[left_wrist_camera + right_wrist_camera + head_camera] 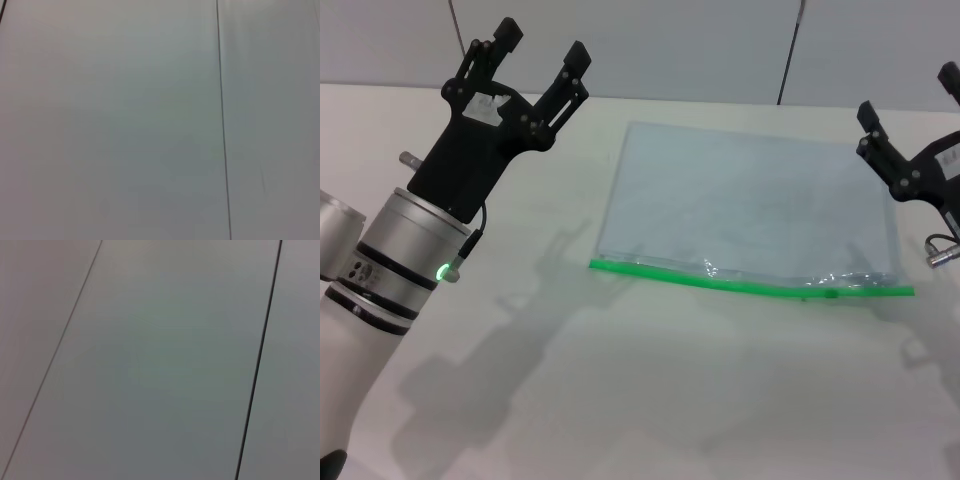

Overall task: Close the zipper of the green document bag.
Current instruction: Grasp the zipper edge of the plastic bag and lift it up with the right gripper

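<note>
The green document bag (750,205) lies flat on the white table, a translucent pale blue-grey pouch right of centre in the head view. Its zipper (750,287) is a bright green strip along the near long edge, with a small slider (831,293) toward the right end. My left gripper (540,48) is raised at the upper left, well clear of the bag, fingers open and empty. My right gripper (910,100) hovers at the right edge beside the bag's far right corner, fingers spread, holding nothing. Both wrist views show only grey wall panels.
The white table (650,400) stretches in front of the bag. Grey wall panels with dark seams (788,50) stand behind the table's far edge.
</note>
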`<control>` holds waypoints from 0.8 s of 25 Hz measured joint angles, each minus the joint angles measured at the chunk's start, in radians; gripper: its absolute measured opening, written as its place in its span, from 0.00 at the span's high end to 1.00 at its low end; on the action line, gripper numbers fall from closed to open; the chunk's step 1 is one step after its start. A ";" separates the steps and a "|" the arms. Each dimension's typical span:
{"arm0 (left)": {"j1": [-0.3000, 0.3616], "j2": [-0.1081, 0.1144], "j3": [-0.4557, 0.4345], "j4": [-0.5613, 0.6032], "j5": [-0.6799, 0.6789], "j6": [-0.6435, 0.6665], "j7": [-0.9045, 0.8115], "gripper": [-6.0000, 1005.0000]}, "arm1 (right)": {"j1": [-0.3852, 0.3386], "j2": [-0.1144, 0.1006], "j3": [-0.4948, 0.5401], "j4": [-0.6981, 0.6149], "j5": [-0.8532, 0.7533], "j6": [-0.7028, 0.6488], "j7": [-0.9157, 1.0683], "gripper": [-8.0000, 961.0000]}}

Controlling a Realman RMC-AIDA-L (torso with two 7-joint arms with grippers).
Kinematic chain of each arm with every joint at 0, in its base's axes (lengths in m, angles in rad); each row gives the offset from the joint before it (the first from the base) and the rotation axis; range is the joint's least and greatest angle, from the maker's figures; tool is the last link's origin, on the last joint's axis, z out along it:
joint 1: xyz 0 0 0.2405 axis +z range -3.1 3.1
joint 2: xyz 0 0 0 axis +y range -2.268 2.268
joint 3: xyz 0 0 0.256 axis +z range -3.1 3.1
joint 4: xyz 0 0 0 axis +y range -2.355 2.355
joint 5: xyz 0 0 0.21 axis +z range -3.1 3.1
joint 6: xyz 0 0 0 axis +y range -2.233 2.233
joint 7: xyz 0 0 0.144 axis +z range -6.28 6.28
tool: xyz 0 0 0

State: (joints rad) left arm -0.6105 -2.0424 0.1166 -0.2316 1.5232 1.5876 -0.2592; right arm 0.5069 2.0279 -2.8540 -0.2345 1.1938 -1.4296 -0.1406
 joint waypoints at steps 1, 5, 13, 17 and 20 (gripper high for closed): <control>0.000 0.000 0.000 0.000 0.000 0.000 0.000 0.18 | 0.000 0.000 0.000 0.003 0.000 0.009 -0.016 0.08; 0.004 0.002 0.000 0.003 -0.001 -0.001 0.001 0.19 | -0.026 -0.002 0.000 0.009 0.000 0.026 -0.197 0.09; 0.009 0.002 -0.004 0.008 -0.007 -0.002 0.002 0.19 | -0.120 0.002 0.001 0.033 0.000 0.042 -0.454 0.09; 0.010 0.002 -0.008 0.008 -0.008 -0.002 0.002 0.20 | -0.151 0.006 0.001 0.040 -0.001 0.110 -0.556 0.09; 0.013 0.002 -0.011 0.008 -0.009 -0.002 0.002 0.20 | -0.161 0.006 0.004 0.037 0.000 0.176 -0.626 0.09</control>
State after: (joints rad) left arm -0.5972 -2.0401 0.1054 -0.2234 1.5143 1.5861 -0.2577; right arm 0.3464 2.0341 -2.8504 -0.1971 1.1935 -1.2531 -0.7668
